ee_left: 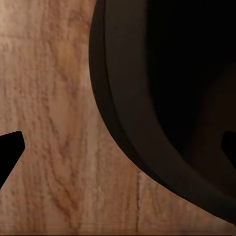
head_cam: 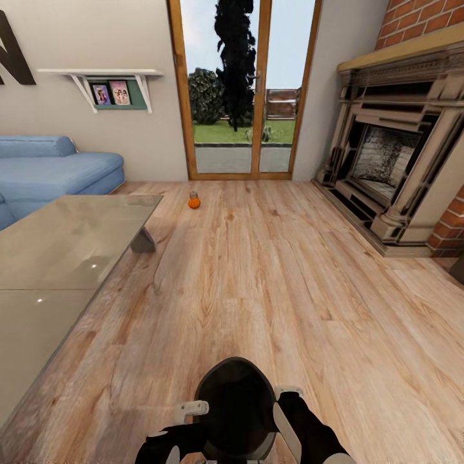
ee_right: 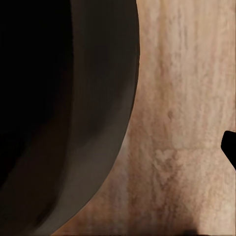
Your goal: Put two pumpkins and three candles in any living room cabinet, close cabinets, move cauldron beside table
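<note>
A black cauldron (head_cam: 236, 406) sits low in front of me between both arms, above the wood floor. My left gripper (head_cam: 192, 410) is at its left rim and my right gripper (head_cam: 288, 392) at its right rim. In the left wrist view the dark fingertips (ee_left: 10, 152) stand far apart with the cauldron's rim (ee_left: 123, 147) between them. In the right wrist view one fingertip (ee_right: 229, 147) shows beside the cauldron wall (ee_right: 98, 123); the other is lost in the dark. One orange pumpkin (head_cam: 194, 201) lies on the floor far ahead. The grey glossy table (head_cam: 64, 258) stretches along my left.
A blue sofa (head_cam: 51, 171) stands behind the table at the far left. A brick fireplace (head_cam: 393, 161) lines the right wall. Glass doors (head_cam: 238, 90) close off the far end, and a wall shelf (head_cam: 103, 80) hangs above the sofa. Wood floor (head_cam: 270, 270) runs ahead.
</note>
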